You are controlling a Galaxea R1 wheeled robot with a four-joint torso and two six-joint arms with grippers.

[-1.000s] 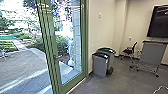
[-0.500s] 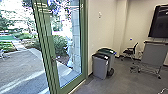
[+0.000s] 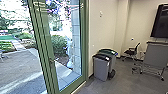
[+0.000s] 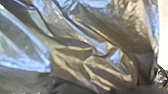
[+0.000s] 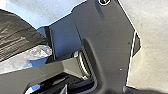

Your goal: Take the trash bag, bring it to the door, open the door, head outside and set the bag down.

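Well, door (image 3: 47,42) upright, long axis vertical; trash bag (image 4: 107,67) axis unclear.

A wide, dark grey plate (image 5: 110,42) has a matte face, slanting edges and a small pale speck. A round fitting (image 5: 104,1) with a light rim and dark middle sits at one corner of the plate. Beside a rounded recess in the plate is a grey-brown, flat-sided bar (image 5: 50,68), ending at a silvery, curved ring (image 5: 83,65). A smooth, bluish-grey panel (image 5: 65,36) adjoins the plate.
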